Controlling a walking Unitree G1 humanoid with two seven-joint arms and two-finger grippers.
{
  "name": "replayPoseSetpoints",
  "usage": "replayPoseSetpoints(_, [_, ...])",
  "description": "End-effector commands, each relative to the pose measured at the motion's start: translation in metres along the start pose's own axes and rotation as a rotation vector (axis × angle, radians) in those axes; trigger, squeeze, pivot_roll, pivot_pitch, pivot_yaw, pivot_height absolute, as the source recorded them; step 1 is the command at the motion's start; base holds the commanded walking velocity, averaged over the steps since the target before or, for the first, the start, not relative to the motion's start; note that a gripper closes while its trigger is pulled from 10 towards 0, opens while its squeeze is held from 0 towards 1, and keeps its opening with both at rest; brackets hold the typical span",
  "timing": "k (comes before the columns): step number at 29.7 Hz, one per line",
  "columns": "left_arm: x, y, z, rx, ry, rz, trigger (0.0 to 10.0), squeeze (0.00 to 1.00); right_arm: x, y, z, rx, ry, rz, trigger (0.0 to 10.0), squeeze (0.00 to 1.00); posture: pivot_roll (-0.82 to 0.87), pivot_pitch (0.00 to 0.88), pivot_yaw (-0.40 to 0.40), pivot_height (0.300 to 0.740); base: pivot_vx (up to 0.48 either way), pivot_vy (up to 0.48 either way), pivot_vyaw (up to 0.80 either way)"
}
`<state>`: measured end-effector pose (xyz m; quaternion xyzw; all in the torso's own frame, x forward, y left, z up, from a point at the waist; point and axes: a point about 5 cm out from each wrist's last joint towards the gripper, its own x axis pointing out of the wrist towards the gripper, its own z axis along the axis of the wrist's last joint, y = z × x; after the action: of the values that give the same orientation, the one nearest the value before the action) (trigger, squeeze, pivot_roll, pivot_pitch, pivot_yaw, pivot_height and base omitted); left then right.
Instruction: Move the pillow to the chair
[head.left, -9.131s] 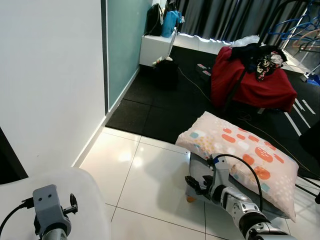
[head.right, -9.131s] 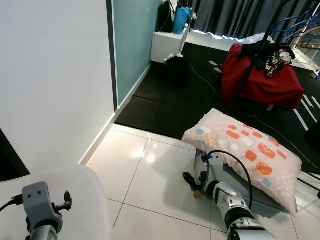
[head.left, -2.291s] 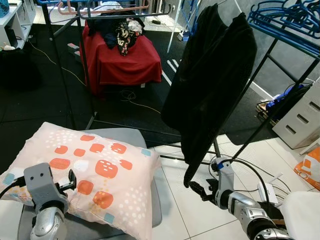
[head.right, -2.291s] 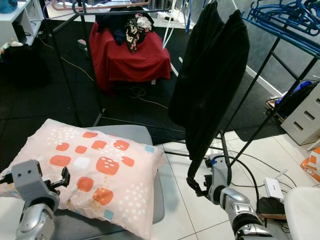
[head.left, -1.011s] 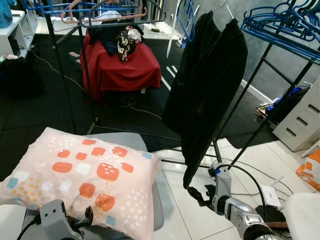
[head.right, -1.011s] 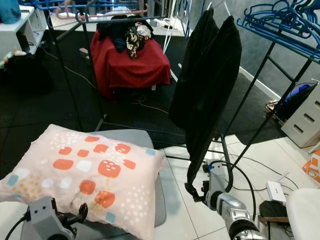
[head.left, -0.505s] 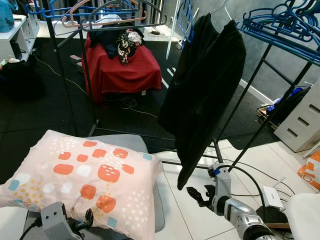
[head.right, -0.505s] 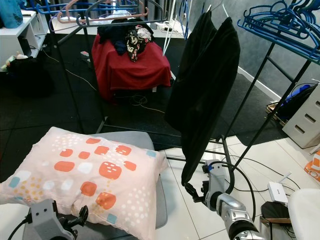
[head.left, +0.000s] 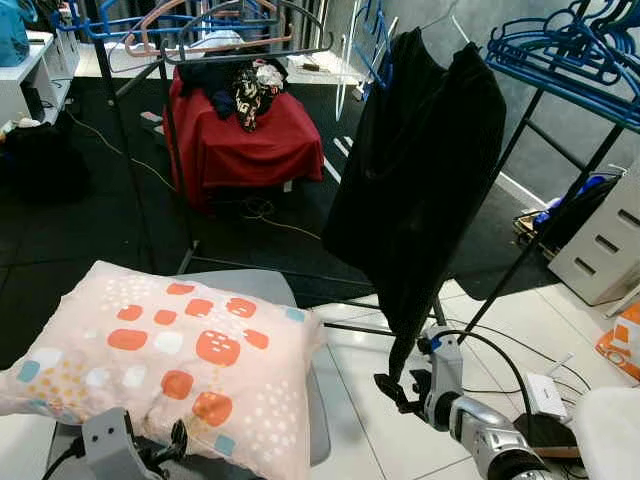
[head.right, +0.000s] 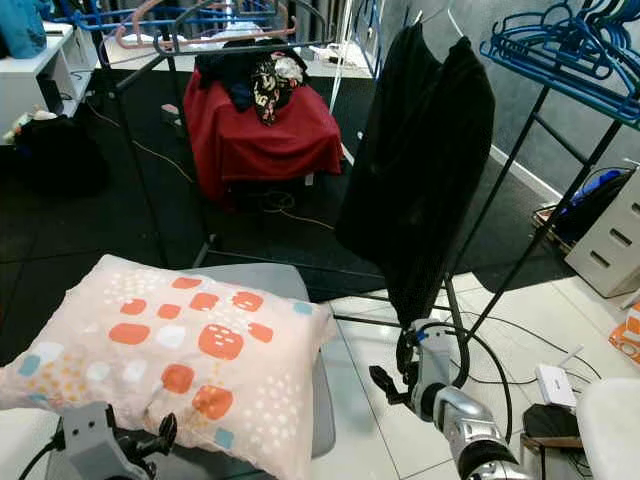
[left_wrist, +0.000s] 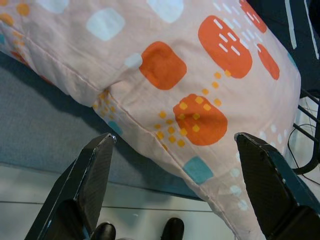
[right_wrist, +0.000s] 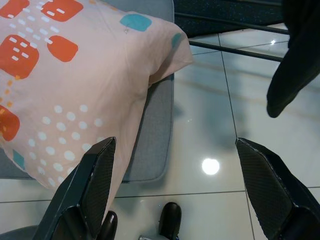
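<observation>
A pink pillow (head.left: 170, 350) with orange and teal squares lies flat on the grey seat of the chair (head.left: 262, 285), low on the left. My left gripper (head.left: 176, 446) hovers open at the pillow's near edge, apart from it; the left wrist view looks between its fingers (left_wrist: 95, 170) at the pillow (left_wrist: 200, 75) and the grey seat (left_wrist: 45, 135). My right gripper (head.left: 398, 385) is open over the white tiles to the right of the chair. The right wrist view has the pillow's corner (right_wrist: 65, 75) overhanging the seat (right_wrist: 155, 130).
A black garment (head.left: 420, 170) hangs from a rack just above my right gripper. Behind stands a red-draped piece (head.left: 240, 130) with clothes piled on it. Blue hangers (head.left: 570, 45) and white drawers (head.left: 600, 250) are at the right. Cables and a white adapter (head.left: 545, 395) lie on the tiles.
The camera has swung from the white wall round to the chair and rack. My left arm has dropped low in the picture. In the last second only the black garment has swayed slightly.
</observation>
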<state>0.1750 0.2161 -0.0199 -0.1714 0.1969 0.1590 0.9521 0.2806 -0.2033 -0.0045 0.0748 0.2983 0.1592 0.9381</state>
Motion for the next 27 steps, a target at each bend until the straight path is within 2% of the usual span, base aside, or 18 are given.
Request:
replayPoseSetpoints(1, [0.0000,-0.0003,-0.0015,0.008,0.005,-0.006,10.0,0.00,-0.0035,-0.0052,-0.0026,-0.003,0.008,-0.014,10.0,0.00,0.04,0.000,-0.138,0.740,0.000,0.000,0.00])
replayPoseSetpoints(27, [-0.0017,-0.0046,0.0060,0.011,-0.026,-0.012,10.0,0.00,-0.0033,-0.0058,-0.0007,0.000,0.006,-0.013,10.0,0.00,0.03,0.020,-0.138,0.740,0.000,0.000,0.00])
